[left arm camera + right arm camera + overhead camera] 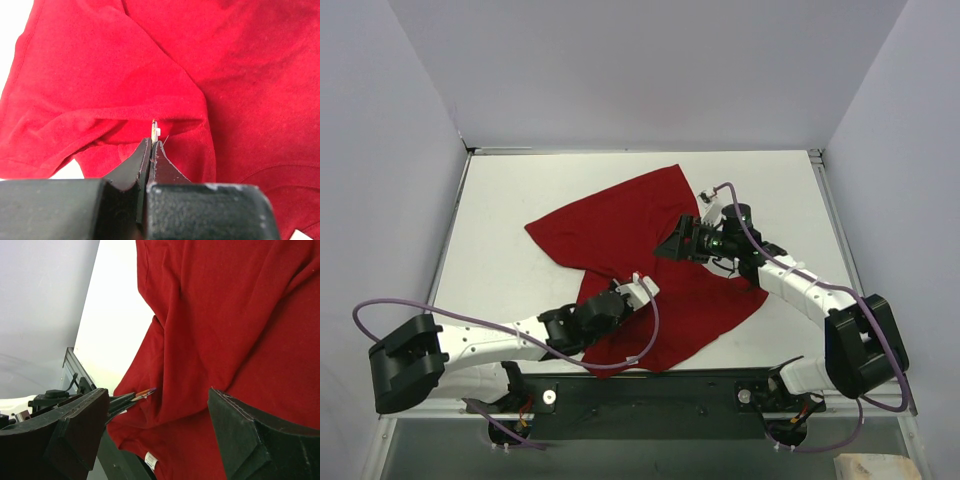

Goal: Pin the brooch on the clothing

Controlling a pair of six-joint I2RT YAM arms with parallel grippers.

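Note:
The deep-red T-shirt [630,225] lies crumpled on the white table. My left gripper [151,142] is shut on the brooch [155,130], seen edge-on as a thin sliver at the fingertips, right against a fold of the shirt [150,75]. In the right wrist view the brooch [145,392] shows orange and blue, sticking out of the left gripper [122,402] and touching the shirt [225,315]. My right gripper [165,425] is wide open and empty over the shirt, a short way from the brooch. In the top view the left gripper [642,288] and the right gripper [678,243] are close together.
A small white label [151,460] shows at the shirt's lower edge. Bare white table [510,190] lies around the shirt, with grey walls [650,70] on three sides. The black base plate [650,390] runs along the near edge.

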